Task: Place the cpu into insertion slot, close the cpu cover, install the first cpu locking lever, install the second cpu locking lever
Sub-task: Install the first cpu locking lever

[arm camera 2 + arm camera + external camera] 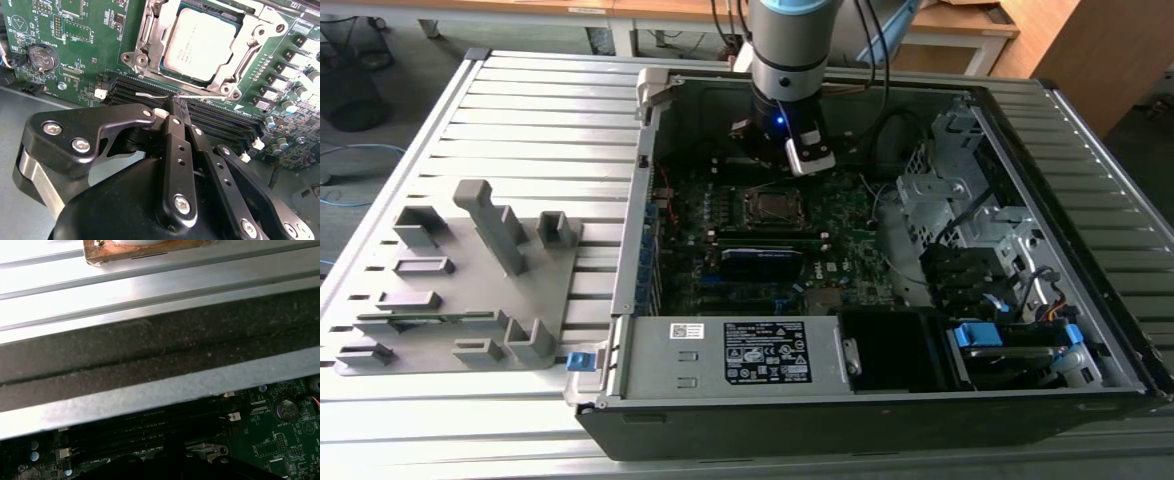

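— So, what's the claw [179, 102] doing?

— Its fingers are pressed together, tips meeting over a thin silvery wire lever [150, 93] that runs along the memory slots [220, 122], just beside the near edge of the socket. I can't tell whether it pinches the wire or only pushes against it.

— And the cpu?

— The cpu [200, 44] lies flat in the slot [218, 86], grey top showing. The cover [150, 37] frames it, and in the second wrist view it looks down over the chip, though I can't say whether it is fully seated.

— From farther off?

— In the exterior view the arm [787, 60] reaches down into the open case [630, 300], with the socket on the board just below it. The power supply [734, 352] sits at the case's near edge, and a grey fixture [454, 290] lies on the slatted tabletop [534, 110] on the exterior view's left.

— What could go wrong?

— My guess: the wire is thin and springy, so it could slip off the fingertips and snap back. If it misses its hook, the cover would stay unclamped. Pushed off-line, the tips could also scrape the memory slot latches [101, 93] right beside them.
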`<state>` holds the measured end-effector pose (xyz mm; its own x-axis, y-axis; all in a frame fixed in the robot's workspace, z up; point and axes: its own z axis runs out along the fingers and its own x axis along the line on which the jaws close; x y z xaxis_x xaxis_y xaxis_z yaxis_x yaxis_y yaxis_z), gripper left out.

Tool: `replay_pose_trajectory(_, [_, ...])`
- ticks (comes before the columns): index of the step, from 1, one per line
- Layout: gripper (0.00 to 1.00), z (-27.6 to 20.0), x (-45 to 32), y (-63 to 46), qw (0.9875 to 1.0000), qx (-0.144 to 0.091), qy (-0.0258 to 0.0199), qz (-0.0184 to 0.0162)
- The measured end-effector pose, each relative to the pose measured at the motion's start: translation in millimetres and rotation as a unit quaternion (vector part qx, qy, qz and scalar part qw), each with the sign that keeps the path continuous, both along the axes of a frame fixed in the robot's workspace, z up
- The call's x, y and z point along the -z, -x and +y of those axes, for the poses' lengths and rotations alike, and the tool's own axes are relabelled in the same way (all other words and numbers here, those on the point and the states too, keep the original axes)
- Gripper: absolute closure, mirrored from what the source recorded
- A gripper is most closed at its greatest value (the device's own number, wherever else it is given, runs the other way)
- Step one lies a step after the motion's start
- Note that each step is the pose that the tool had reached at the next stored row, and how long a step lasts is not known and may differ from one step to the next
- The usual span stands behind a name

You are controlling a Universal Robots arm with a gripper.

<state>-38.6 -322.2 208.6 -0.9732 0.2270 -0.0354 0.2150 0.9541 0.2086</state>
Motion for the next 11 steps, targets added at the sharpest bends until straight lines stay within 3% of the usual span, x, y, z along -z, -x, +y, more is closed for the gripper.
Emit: replay_pose_trajectory(11, [0.9, 0.0, 2.3, -1.8, 1.0, 0.0, 0.0, 0.0])
